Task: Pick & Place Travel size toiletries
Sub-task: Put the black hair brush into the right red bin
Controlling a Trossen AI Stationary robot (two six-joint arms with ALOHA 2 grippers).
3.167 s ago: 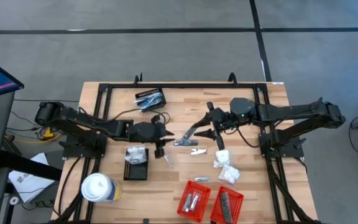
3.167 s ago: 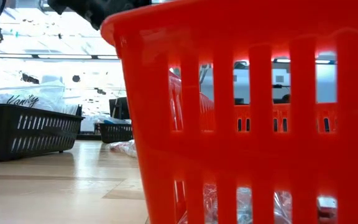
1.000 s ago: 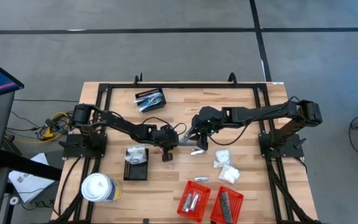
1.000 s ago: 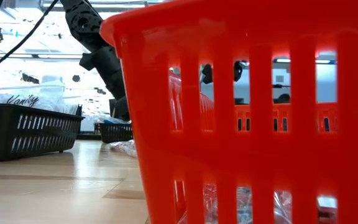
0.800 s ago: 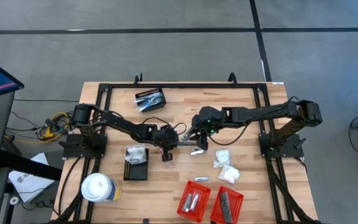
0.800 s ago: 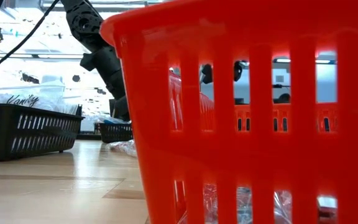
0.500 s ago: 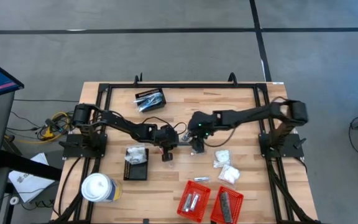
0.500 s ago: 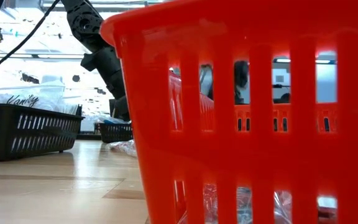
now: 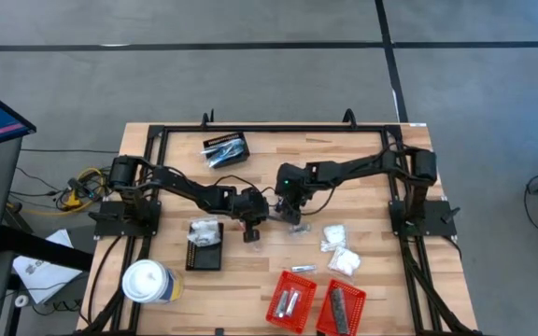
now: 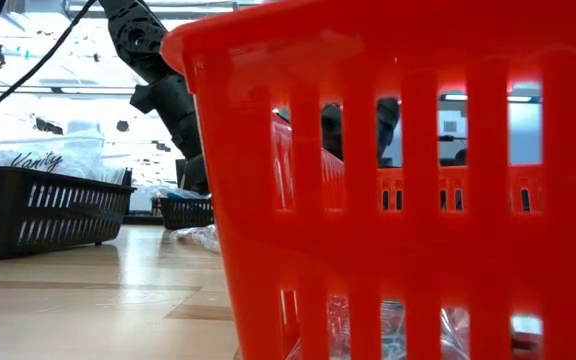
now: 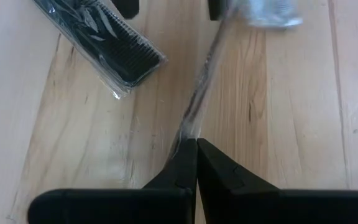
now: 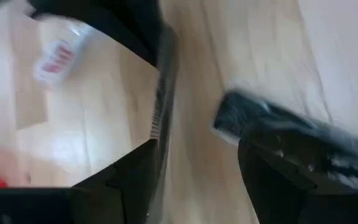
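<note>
clear film wraps the slim dark stick (image 11: 194, 102) pinched at one end in the closed left gripper (image 11: 196, 163), near the middle of the wooden surface (image 9: 269, 261). the right gripper (image 9: 292, 217) is down just beside it, fingers spread; its wrist view shows the same thin strip (image 12: 161, 118) running up along one finger (image 12: 135, 168), but whether they touch cannot be told. a black comb in a clear sleeve (image 11: 101, 40) lies near, seen in both wrist views.

from above, white wrapped packets (image 9: 341, 249) sit right of the grippers, apart from them. two red baskets (image 9: 316, 303) at the near edge hold silvery tubes and dark sticks. one black basket (image 9: 205, 245) holds white packets, another (image 9: 225, 147) at the far side holds dark and silvery items. a white lidded cup (image 9: 147, 281) stands at the near left corner.

only the low view, mostly filled by a red basket wall (image 10: 398, 180), shows the word "vanity", as best it reads, on a wrapped packet (image 10: 48, 155) in a black basket. the right wrist view shows a small white sachet (image 12: 61, 53) with red print, too blurred to read.
</note>
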